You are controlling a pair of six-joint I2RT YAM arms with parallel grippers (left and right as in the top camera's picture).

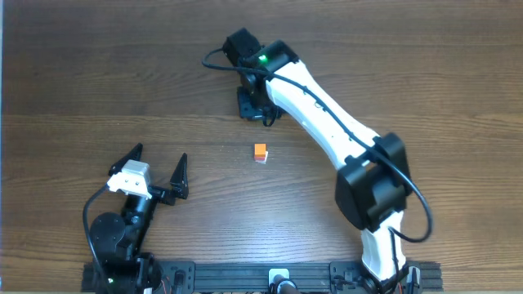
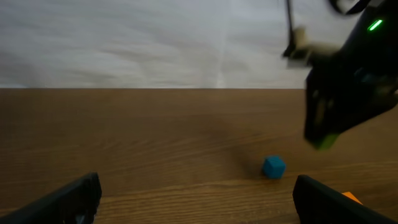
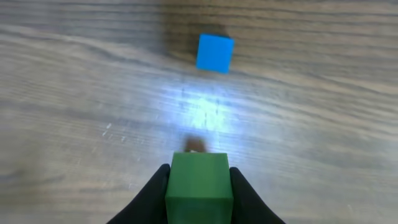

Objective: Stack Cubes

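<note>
left pincer (image 1: 161,152): nearest your base. it sits low over the dark wood-grain counter (image 1: 82,82) with its jaws spread wide and nothing between them. parked there, it keeps out of the other arm's way.

orange cube (image 1: 260,150): the small, plastic-looking orange cube rests on the counter near the middle, well apart from both pincers. no finger touches it, so it looks reserved for another layer of the stack.

right arm (image 1: 327,122): the white right arm reaches from its base past the orange cube to the far part of the counter.

right pincer (image 3: 199,173): its two black fingers are closed partway, one on each side face of the small green cube (image 3: 199,186). that leaves the cube's underside free, which is what you need for setting it flat on another block.

green cube height: the dark patch on the wood beyond it reads as its shadow, so i judge it is held clear of the counter rather than resting on it.

blue cube (image 3: 215,52): the small blue cube lies on the counter farther out than the green one, apart from it and slightly off the pincer's line. it seems the likely base for the stack.

next move, as a judgement: bring the green cube over the blue one, squaring the faces before you lower. an off-centre drop could tip it or push the blue cube away.
</note>
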